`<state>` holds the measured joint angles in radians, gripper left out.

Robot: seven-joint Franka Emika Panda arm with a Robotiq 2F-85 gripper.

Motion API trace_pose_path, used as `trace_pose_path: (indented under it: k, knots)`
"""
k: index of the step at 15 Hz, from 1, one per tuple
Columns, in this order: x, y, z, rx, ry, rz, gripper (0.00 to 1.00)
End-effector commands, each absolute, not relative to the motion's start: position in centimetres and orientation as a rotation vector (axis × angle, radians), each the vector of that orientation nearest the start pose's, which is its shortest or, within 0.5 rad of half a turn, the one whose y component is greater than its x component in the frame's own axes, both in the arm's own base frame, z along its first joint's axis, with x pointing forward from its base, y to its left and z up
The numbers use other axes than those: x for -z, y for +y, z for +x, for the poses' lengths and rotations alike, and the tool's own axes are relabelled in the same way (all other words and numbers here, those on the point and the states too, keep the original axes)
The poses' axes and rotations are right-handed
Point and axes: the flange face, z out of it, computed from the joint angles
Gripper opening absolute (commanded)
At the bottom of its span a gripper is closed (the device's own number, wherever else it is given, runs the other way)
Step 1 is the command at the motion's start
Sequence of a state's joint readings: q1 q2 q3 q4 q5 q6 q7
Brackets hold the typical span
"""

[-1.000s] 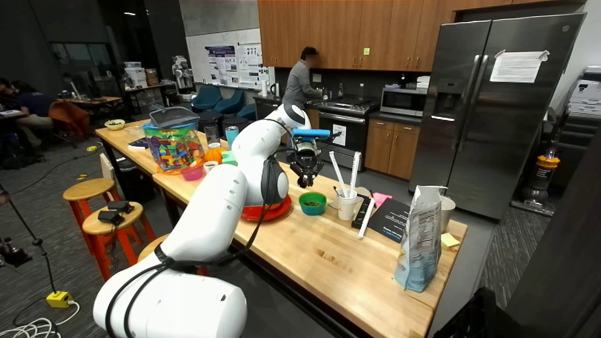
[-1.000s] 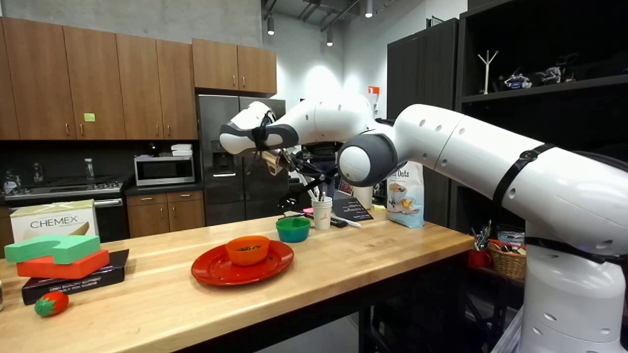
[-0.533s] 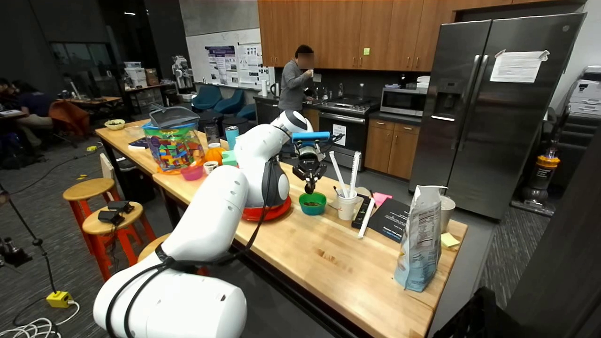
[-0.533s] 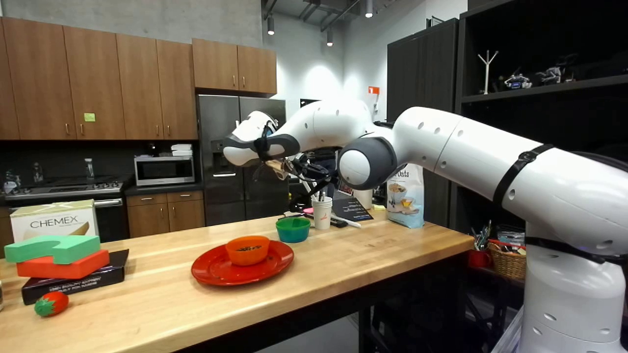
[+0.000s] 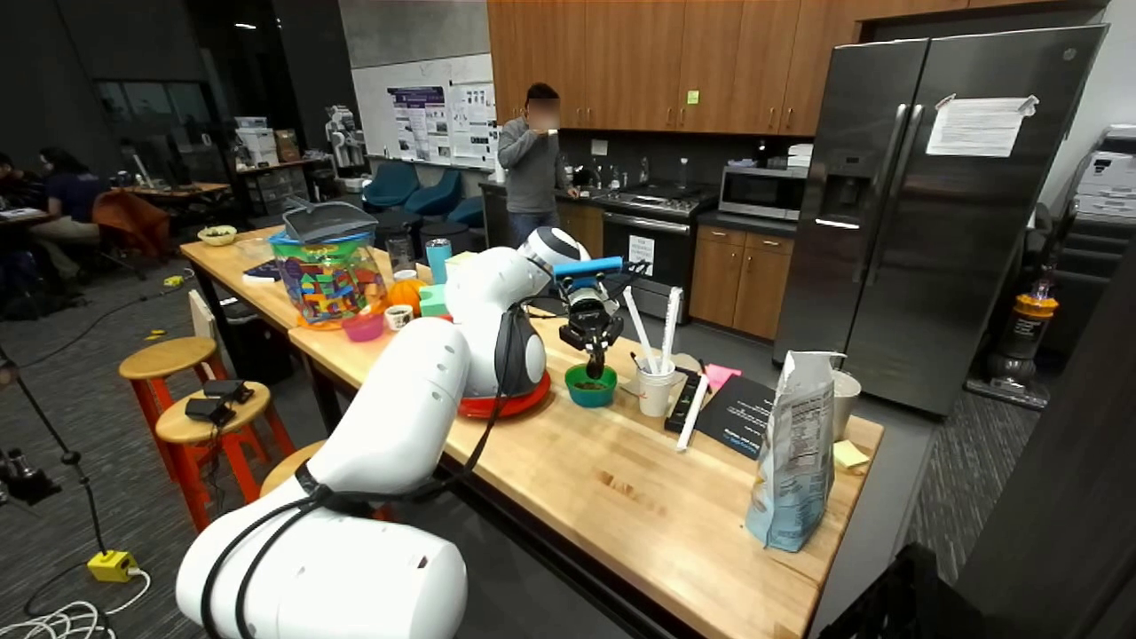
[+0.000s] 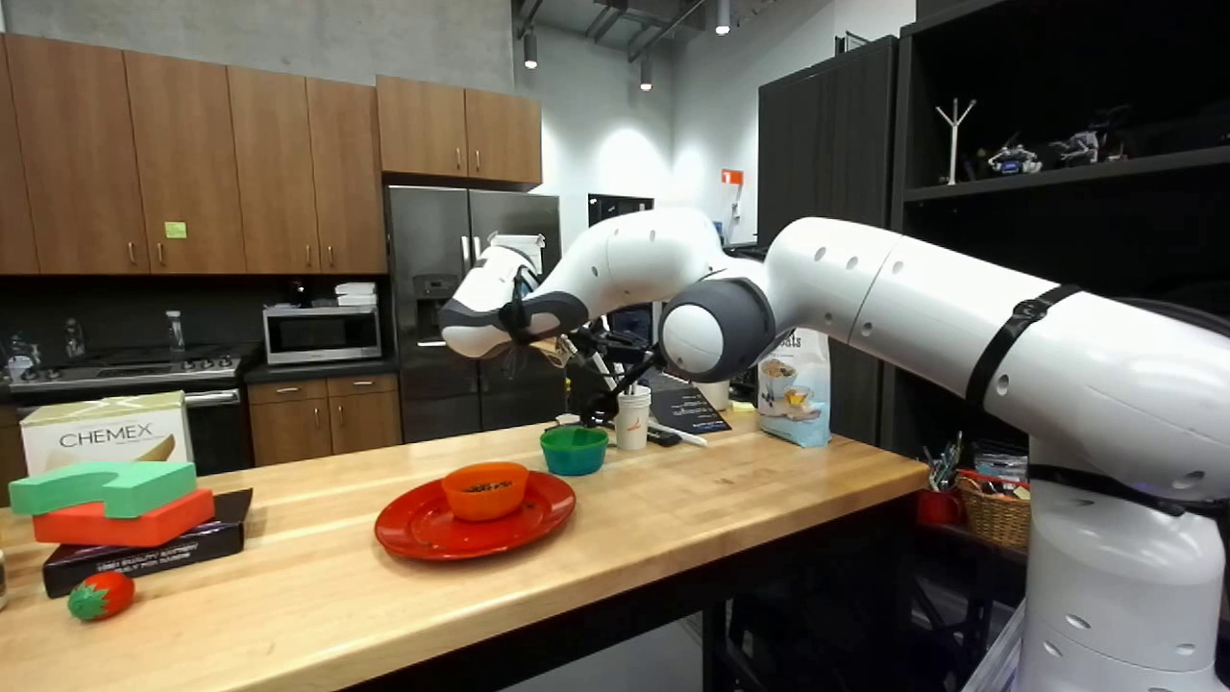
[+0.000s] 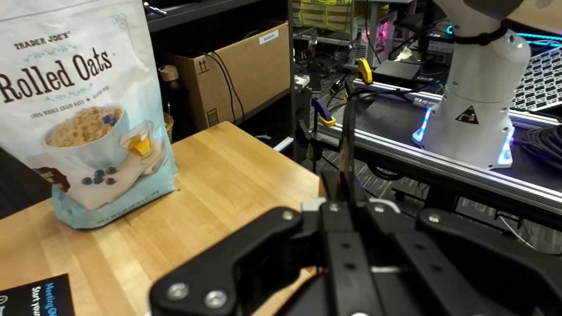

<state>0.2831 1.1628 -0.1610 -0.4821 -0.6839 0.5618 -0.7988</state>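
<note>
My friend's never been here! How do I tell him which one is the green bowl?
Find the long wooden table, then the red plate on it. Between that plate and the white paper cup, near the gripper, sits the green bowl. It's green on top and bluish below, unlike the orange bowl sitting on the plate.

A white Franka Emika Panda arm [image 6: 913, 303] sports dark-grey joint covers [image 6: 751, 317], black cables [image 5: 351, 499] and a black Robotiq gripper [image 7: 346, 188] with silver screws [image 7: 178, 291].
</note>
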Motion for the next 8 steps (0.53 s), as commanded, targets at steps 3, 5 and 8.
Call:
trace_pose_path:
  k: [3,5,8]
  knots:
    - [-35.3,6.4,67.0,-1.951,-0.843,-2.893,0.01]
    - [-35.1,6.4,67.3,-1.93,-0.866,-2.905,0.01]
    - [-34.8,6.4,67.9,-1.892,-0.902,-2.943,0.01]
